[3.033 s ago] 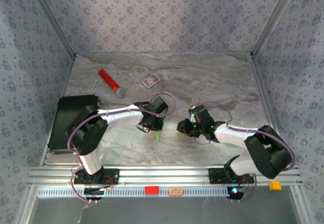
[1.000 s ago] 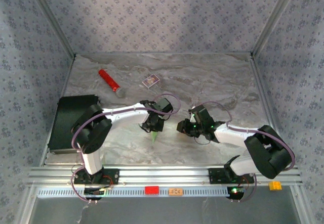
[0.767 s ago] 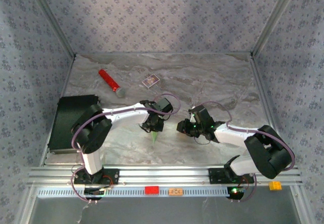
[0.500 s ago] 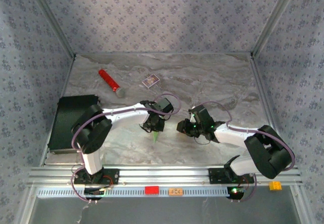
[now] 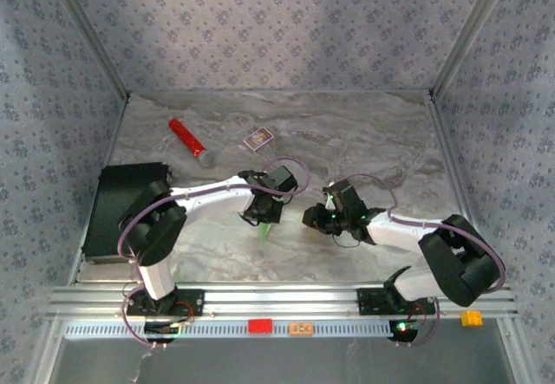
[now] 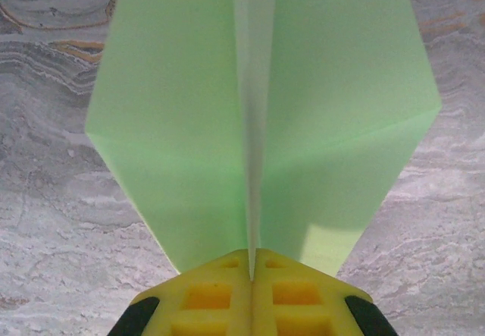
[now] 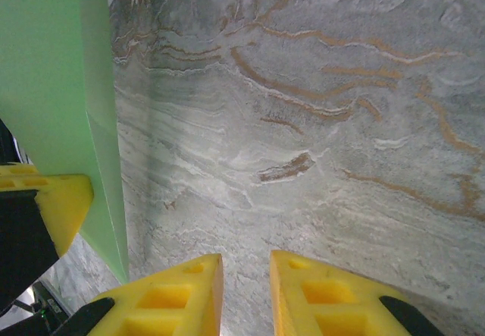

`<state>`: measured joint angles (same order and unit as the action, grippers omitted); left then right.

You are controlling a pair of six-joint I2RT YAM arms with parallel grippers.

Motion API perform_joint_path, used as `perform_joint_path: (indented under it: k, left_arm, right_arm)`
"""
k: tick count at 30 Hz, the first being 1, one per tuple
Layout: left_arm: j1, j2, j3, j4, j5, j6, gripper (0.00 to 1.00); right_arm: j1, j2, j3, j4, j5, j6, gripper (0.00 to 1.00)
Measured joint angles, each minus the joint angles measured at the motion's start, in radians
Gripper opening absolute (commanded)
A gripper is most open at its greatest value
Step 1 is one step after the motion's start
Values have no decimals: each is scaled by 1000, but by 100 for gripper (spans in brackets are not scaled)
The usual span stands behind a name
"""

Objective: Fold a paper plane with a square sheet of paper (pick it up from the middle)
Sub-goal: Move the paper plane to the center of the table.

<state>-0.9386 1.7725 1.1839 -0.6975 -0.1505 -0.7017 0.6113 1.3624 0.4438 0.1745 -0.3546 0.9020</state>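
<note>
Closely, paper plane (image 6: 174, 124) ridge, left gripper (image 6: 251, 266) clamped

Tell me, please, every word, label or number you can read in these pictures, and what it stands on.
No text can be read anywhere.
On the small card box: a printed face, too small to read.
On the red tag and the orange tag at the front rail: too small to read.
On the paper plane: plain, no marks.

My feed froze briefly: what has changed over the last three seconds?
The left gripper, shut on the paper plane, shifted slightly right with it, and the plane's tip swung a little left. Nothing was let go. The right gripper, red cylinder and card box stayed put.
</note>
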Motion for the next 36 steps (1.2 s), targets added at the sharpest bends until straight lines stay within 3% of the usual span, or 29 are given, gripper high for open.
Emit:
perform_joint_path:
  k: [7, 36]
  left_arm:
    - [0, 9, 2, -9, 1, 0, 7]
    - [-6, 43, 2, -3, 12, 0, 13]
  right_arm:
    - [0, 0, 0, 1, 0, 0, 25]
    - [0, 0, 0, 1, 0, 0, 26]
